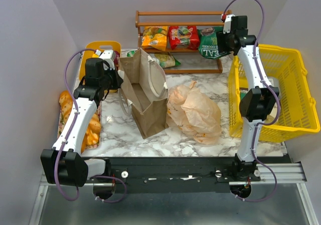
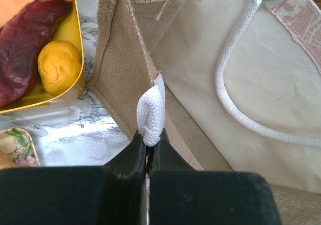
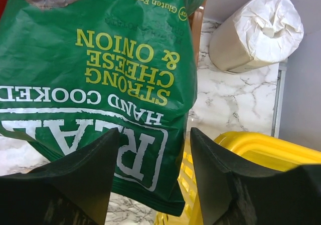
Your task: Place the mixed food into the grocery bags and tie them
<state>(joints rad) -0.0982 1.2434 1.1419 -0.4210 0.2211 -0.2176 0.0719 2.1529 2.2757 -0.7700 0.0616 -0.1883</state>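
Left wrist view: the tote (image 2: 125, 59) handle (image 2: 151, 112) is clamped in the left gripper (image 2: 149, 150), while the right gripper (image 3: 154, 132) is held apart at the green packet (image 3: 100, 59).

Robot lab w/ mock shop setup, plain grey walls (image 1: 30, 59), marble-look table (image 1: 120, 130), wooden shelf (image 1: 175, 14) of snack pkts (image 1: 184, 37), yellow basket (image 1: 296, 84), alu mounting rail (image 1: 286, 172).

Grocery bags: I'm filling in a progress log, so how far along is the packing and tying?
Nothing looks packed: the jute tote shows no food inside, and the peach plastic bag lies crumpled, untied. In hand: the left gripper pinches the tote's white handle; the right gripper is open around the green packet at the shelf. Left: all the packing and both ties.
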